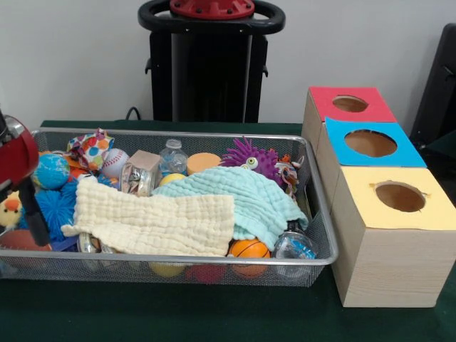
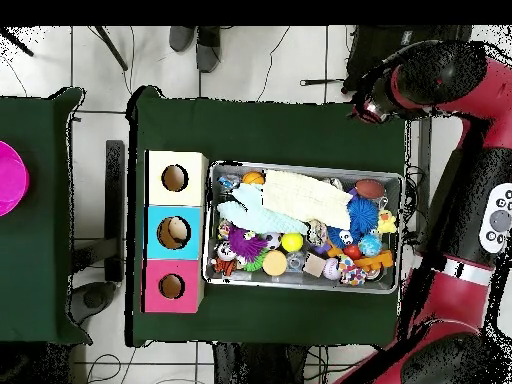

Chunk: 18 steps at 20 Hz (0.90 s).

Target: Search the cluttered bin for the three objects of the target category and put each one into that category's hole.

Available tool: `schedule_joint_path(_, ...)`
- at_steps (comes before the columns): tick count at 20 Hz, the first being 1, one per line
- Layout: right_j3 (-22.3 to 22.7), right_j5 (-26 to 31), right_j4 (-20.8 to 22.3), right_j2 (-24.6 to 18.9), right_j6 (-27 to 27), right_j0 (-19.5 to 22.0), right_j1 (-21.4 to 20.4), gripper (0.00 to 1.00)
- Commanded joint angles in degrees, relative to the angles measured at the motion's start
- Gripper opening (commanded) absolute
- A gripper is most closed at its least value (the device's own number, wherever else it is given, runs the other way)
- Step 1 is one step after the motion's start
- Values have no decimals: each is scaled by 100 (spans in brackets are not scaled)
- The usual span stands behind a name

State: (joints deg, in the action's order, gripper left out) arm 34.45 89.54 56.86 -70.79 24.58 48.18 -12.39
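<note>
- Bin (wire mesh) sits mid-desk, packed w/ toys; target category isn't stated, so can't say which 3 items count.
- Two cloths lie across the heap: cream one front-left, mint one draped over centre. They hide whatever's beneath, probably why a search is needed.
- Visible bits: purple spiky toy, baseball, globe ball, mini basketball peeking under the mint cloth, wooden block.
- Three boxes stand just beside the bin's end, holes facing up: red, blue, yellow. Close placement keeps drop-offs short, I'd guess.
- Overhead: something pale seems to lie inside the blue hole; other two look dark.
- Arm is off beyond the bin's far end, not over the toys. A red & black part shows at the front view's left edge; gripper open/closed: can't tell.
- Judgement: nothing being lifted now; cloths likely need shifting first.
</note>
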Motion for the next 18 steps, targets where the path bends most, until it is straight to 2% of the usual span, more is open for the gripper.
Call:
schedule_joint_path(1, 959, -531, -427, 1166, 2069, 67, -312, 100)
schedule_joint_path(7, 1093, -723, -734, 1537, 1981, 11, -331, 100)
schedule_joint_path(18, 1617, -1059, -1211, 2075, 1673, 87, -579, 100)
